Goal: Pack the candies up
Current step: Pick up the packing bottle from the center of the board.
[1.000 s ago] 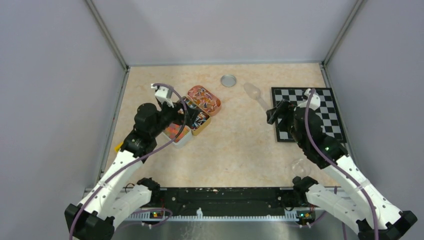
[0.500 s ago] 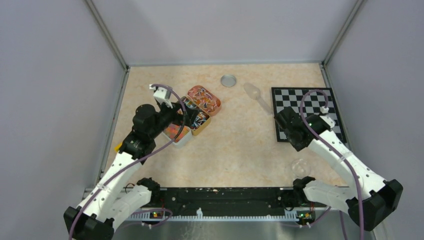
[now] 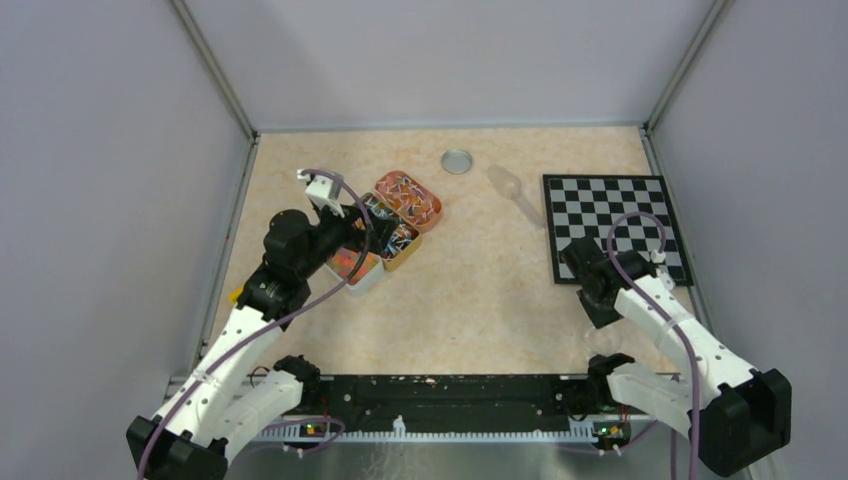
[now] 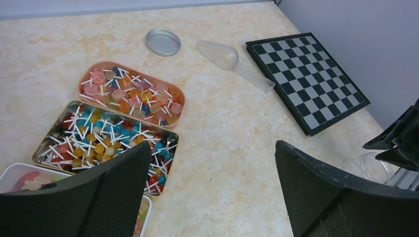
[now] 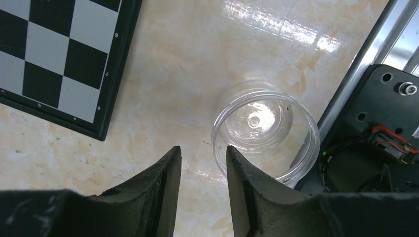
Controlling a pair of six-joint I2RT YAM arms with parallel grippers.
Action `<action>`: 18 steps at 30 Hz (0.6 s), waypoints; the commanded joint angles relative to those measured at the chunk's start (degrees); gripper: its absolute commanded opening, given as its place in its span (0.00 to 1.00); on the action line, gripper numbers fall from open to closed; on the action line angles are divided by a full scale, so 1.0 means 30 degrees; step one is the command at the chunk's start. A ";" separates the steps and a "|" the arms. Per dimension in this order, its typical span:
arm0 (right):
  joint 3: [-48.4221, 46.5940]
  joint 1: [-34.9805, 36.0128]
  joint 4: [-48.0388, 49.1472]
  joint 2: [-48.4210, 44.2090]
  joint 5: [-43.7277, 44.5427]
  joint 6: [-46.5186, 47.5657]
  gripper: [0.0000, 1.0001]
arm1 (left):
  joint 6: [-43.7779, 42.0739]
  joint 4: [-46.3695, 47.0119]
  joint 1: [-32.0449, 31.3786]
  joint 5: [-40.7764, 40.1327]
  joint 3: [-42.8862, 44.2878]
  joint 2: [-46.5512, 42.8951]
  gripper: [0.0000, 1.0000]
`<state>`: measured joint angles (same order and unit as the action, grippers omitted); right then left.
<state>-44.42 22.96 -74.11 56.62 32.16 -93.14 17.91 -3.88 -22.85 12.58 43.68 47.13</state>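
Candies (image 4: 123,91), small round sweets on white sticks in pink and orange, fill an orange tin (image 3: 408,198). Mixed ones (image 4: 94,143) fill a gold tin (image 3: 398,243), and a white tray (image 4: 10,170) of sweets lies beside them. My left gripper (image 4: 212,143) hovers wide open over the tins, holding nothing. A clear empty jar (image 5: 264,133) stands upright near the table's front edge (image 3: 603,338). My right gripper (image 5: 203,147) points down right beside the jar, its jaws partly apart with bare table between them. Its right fingertip (image 5: 232,150) is next to the jar's rim.
A chessboard (image 3: 610,225) lies at the right, its corner just beyond the right gripper (image 5: 54,59). A clear plastic scoop (image 4: 232,61) and a round metal lid (image 4: 163,42) lie at the back middle. The right arm's base plate (image 5: 380,123) borders the jar.
My right arm has swung back from over the chessboard toward the near edge, down to the jar, and its jaws have narrowed. The left arm has stayed put.
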 commanded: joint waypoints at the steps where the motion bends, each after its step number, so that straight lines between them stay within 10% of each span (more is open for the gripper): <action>1: 0.0678 -0.0256 0.1541 -0.0158 -0.0785 0.0123 0.39 | 0.0090 0.0622 -0.0029 0.0180 -0.0130 -0.0352 0.99; 18: 0.1974 -0.0680 0.2596 -0.0050 -0.1190 -0.0388 0.39 | 0.0050 0.0603 -0.0115 0.0047 -0.0153 -0.0367 0.99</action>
<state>-39.59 21.87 -67.66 56.69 28.93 -93.27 17.91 -3.88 -22.94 12.60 43.64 46.98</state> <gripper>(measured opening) 0.388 0.987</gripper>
